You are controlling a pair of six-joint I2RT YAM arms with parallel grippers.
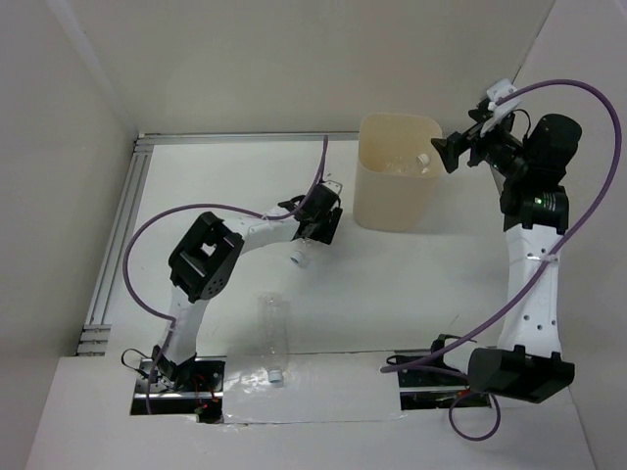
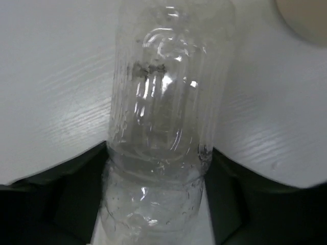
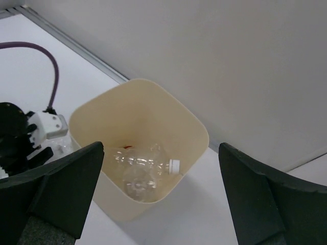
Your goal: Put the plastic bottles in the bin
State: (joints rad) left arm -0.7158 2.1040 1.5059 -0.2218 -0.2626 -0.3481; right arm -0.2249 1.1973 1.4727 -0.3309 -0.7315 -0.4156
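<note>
A clear plastic bottle (image 2: pixel 168 102) lies on the white table between my left gripper's (image 2: pixel 158 168) dark fingers, which rest against both its sides. From above, that gripper (image 1: pixel 318 220) covers the bottle, whose white cap (image 1: pixel 297 259) pokes out toward the near side. A second clear bottle (image 1: pixel 272 338) lies loose near the front edge. The beige bin (image 1: pixel 392 201) stands at the back right and holds clear bottles (image 3: pixel 140 161), one with a white cap (image 3: pixel 174 165). My right gripper (image 3: pixel 161 148) hangs open and empty above the bin, by its right rim (image 1: pixel 453 152).
A metal rail (image 1: pixel 118 245) runs along the table's left edge. White walls close in behind and beside the bin (image 3: pixel 143 109). The left arm's purple cable (image 1: pixel 196 211) arcs over the table's left half.
</note>
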